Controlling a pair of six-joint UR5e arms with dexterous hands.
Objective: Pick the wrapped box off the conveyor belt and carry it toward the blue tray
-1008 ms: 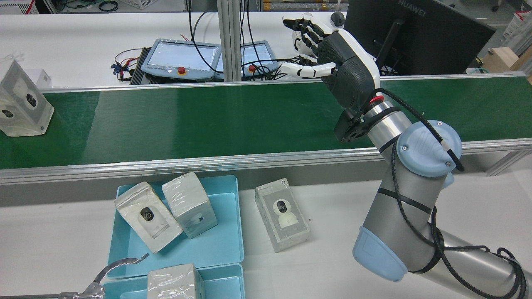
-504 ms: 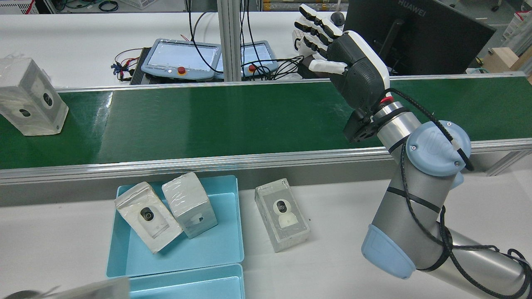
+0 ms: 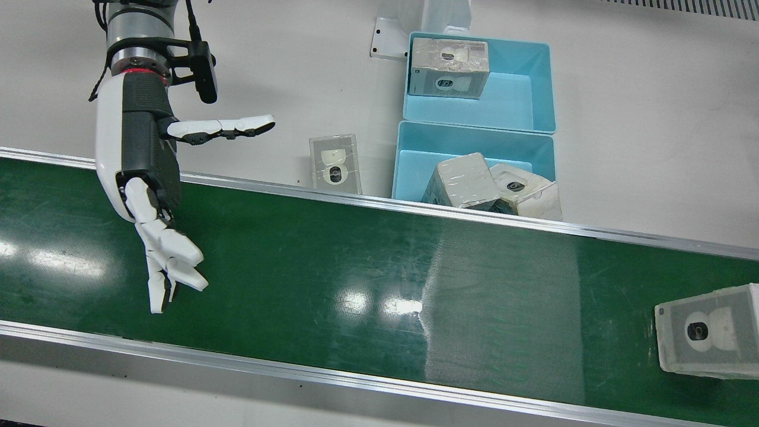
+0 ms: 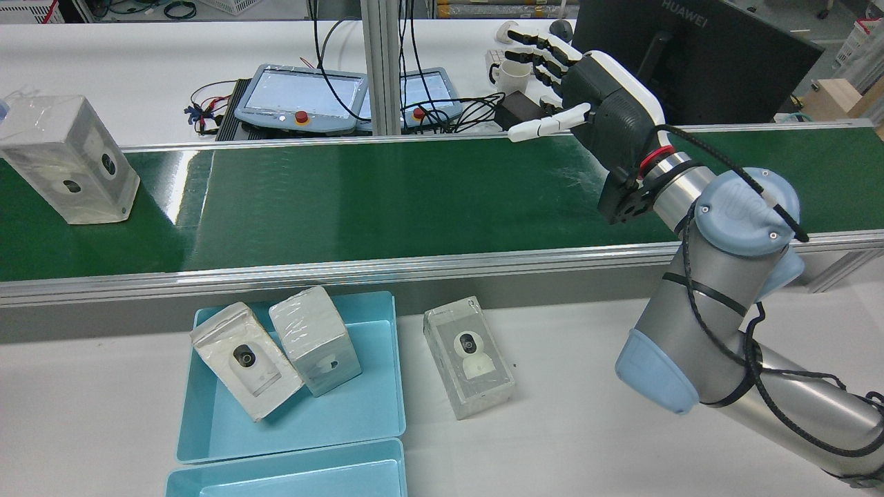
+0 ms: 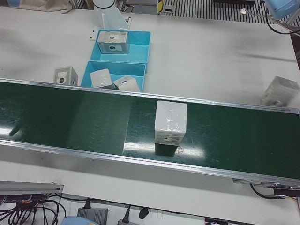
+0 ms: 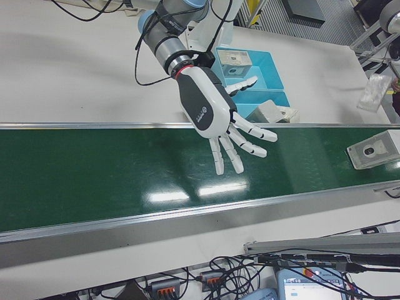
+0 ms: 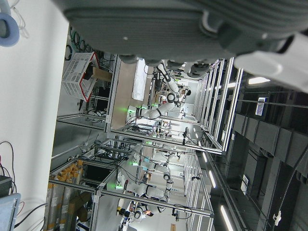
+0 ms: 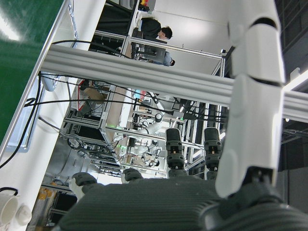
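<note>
A robotics laboratory or test hall is shown. A long green conveyor belt with aluminium side rails (image 4: 387, 200) is set between white desks (image 4: 103, 386). Two grey teach pendants with red stop buttons (image 4: 300, 93) and a black monitor (image 4: 690, 62) are placed behind it. Further robot arms in aluminium-framed cells (image 7: 163, 101) are seen beyond (small and distant).

The conveyor belt (image 3: 332, 261) is green and glossy, with brushed metal rails. The wrapped box (image 4: 69, 162) has shiny, wrinkled clear film. The blue tray (image 4: 373, 407) looks smooth plastic. The right hand (image 3: 145, 172) has glossy white shells and matt black textured parts.
</note>
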